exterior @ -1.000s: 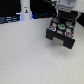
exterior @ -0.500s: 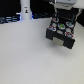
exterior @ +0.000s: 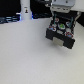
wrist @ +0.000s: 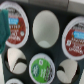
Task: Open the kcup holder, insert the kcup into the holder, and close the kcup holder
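The kcup holder (exterior: 61, 34) is a dark boxy unit at the exterior view's upper right, and its top shows rows of round slots. My gripper (exterior: 61, 18) hangs straight above it, low over the slots; its fingers are too blurred to tell open from shut. In the wrist view the holder's dark tray (wrist: 29, 47) fills the picture. The kcup (wrist: 40, 68), with its bright green top, sits in a slot there. Beside it are an empty white slot (wrist: 45, 27) and pods with dark red lids (wrist: 15, 27).
A white bottle-like post (exterior: 24, 12) stands at the back, to the exterior view's left of the holder. The holder rests on a pale tabletop (exterior: 30, 55). Dark clutter runs along the back edge (exterior: 7, 19).
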